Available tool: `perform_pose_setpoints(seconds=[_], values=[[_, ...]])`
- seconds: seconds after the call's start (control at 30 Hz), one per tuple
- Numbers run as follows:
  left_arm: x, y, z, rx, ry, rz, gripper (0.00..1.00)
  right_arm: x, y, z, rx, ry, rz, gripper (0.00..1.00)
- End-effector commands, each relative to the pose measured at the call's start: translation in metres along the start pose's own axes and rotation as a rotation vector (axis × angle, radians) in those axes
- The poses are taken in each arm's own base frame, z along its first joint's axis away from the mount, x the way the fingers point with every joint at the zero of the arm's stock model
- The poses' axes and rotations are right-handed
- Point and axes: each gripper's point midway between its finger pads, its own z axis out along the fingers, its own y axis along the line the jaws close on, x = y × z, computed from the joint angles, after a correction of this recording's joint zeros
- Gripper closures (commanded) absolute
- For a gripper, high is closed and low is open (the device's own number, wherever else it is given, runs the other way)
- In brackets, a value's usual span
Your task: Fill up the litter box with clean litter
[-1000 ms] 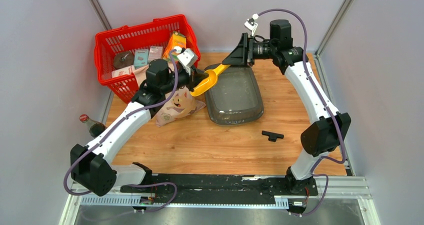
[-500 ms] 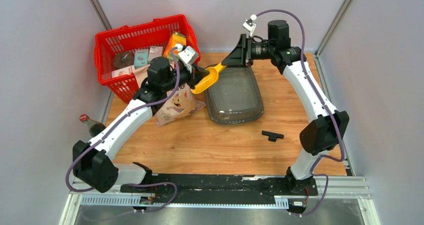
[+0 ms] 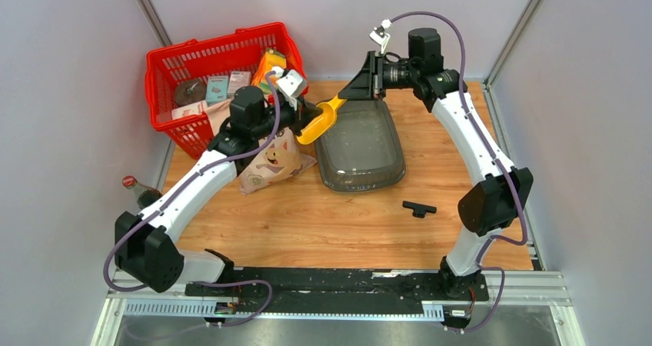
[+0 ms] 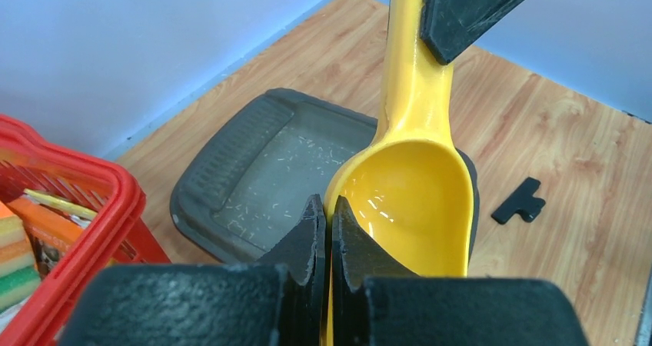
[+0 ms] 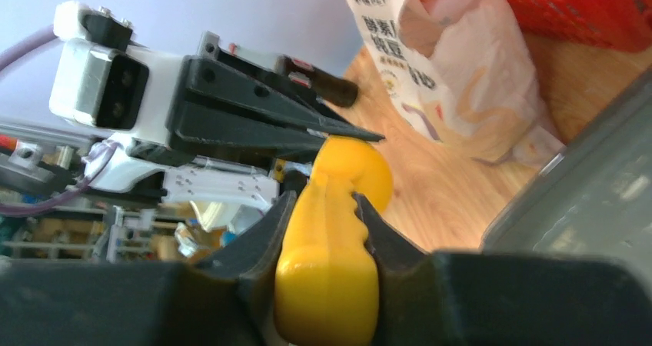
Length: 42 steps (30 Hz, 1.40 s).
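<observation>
The litter box (image 3: pixel 361 142) is a dark grey tray lying mid-table; only a few pale flecks show on its floor (image 4: pixel 254 161). Clean litter itself is hidden. A yellow scoop (image 3: pixel 319 123) hangs empty over the tray's left rim, its bowl (image 4: pixel 411 200) facing the left wrist camera. My left gripper (image 3: pixel 311 118) is shut on the bowl's edge (image 4: pixel 329 204). My right gripper (image 3: pixel 347 96) comes in from the far side. Its fingers press both sides of the scoop's handle (image 5: pixel 330 269), so the right gripper (image 5: pixel 319 196) is shut on it.
A beige paper bag with a cartoon cat (image 3: pixel 273 161) lies left of the tray, under my left arm. Behind it stands a red mesh basket (image 3: pixel 165 61) holding several items. A black clip (image 3: pixel 419 207) lies near the tray's front. A bottle (image 3: pixel 138 192) stands at the left edge.
My right gripper's jaws have closed in onto the scoop's handle. Both arms have shifted slightly, and the scoop stays over the tray's left rim.
</observation>
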Motion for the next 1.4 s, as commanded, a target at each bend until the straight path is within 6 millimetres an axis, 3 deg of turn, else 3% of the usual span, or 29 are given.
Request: perform_pose_setpoints(seconds=[0.0, 0.07, 0.1, 0.13, 0.2, 0.27, 0.37, 0.4, 0.43, 0.47, 0.5, 0.53, 0.67, 0.8, 0.83, 1.0, 1.07, 1.13, 1.2, 1.37], values=[[-0.02, -0.001, 0.003, 0.01, -0.032, 0.017, 0.97, -0.019, 0.018, -0.001, -0.016, -0.054, -0.16, 0.96], [-0.02, -0.001, 0.001, 0.006, -0.018, 0.021, 0.79, -0.023, 0.018, -0.003, -0.009, -0.061, -0.187, 1.0], [-0.022, 0.0, -0.002, -0.005, -0.012, 0.024, 0.63, -0.022, 0.015, -0.005, 0.007, -0.056, -0.181, 1.0], [-0.021, 0.004, -0.007, -0.019, 0.014, 0.049, 0.58, -0.025, 0.013, -0.008, 0.018, -0.06, -0.223, 1.0], [-0.032, 0.016, -0.024, -0.059, 0.015, 0.095, 0.47, -0.026, 0.002, -0.016, 0.074, -0.06, -0.227, 1.0], [-0.034, 0.024, -0.042, -0.082, 0.06, 0.112, 0.44, -0.027, -0.009, -0.027, 0.138, -0.052, -0.289, 1.0], [-0.018, 0.055, -0.069, -0.126, 0.184, 0.152, 0.41, -0.03, -0.025, -0.037, 0.234, -0.038, -0.408, 1.0], [-0.024, 0.063, -0.076, -0.131, 0.203, 0.209, 0.35, -0.028, -0.025, -0.038, 0.23, -0.026, -0.442, 1.0], [-0.004, 0.074, -0.087, -0.135, 0.287, 0.172, 0.34, -0.028, -0.021, -0.042, 0.229, -0.029, -0.46, 1.0], [0.001, 0.078, -0.092, -0.126, 0.323, 0.178, 0.34, -0.026, -0.022, -0.042, 0.231, -0.017, -0.526, 1.0], [-0.007, 0.085, -0.098, -0.117, 0.347, 0.259, 0.32, -0.027, -0.022, -0.043, 0.243, -0.02, -0.544, 1.0], [0.017, 0.09, -0.106, -0.104, 0.448, 0.221, 0.32, -0.028, -0.022, -0.043, 0.243, -0.02, -0.562, 1.0], [0.035, 0.114, -0.117, -0.13, 0.597, 0.294, 0.31, -0.032, -0.023, -0.038, 0.242, -0.016, -0.569, 1.0], [0.024, 0.141, -0.112, -0.207, 0.595, 0.382, 0.29, -0.03, -0.025, -0.037, 0.239, -0.02, -0.544, 1.0], [0.029, 0.15, -0.111, -0.22, 0.625, 0.381, 0.29, -0.029, -0.023, -0.036, 0.226, -0.017, -0.548, 1.0], [0.019, 0.17, -0.112, -0.242, 0.655, 0.382, 0.29, -0.022, -0.005, -0.033, 0.13, -0.01, -0.499, 0.92], [0.015, 0.167, -0.112, -0.21, 0.645, 0.392, 0.3, -0.02, -0.004, -0.032, 0.121, -0.015, -0.48, 1.0], [0.003, 0.143, -0.113, -0.096, 0.6, 0.409, 0.3, -0.018, -0.001, -0.034, 0.116, -0.018, -0.486, 1.0], [-0.007, 0.133, -0.118, -0.065, 0.585, 0.424, 0.3, -0.021, -0.004, -0.036, 0.14, -0.03, -0.489, 1.0], [-0.007, 0.155, -0.135, -0.182, 0.671, 0.478, 0.28, -0.029, -0.01, -0.036, 0.189, -0.05, -0.506, 1.0]])
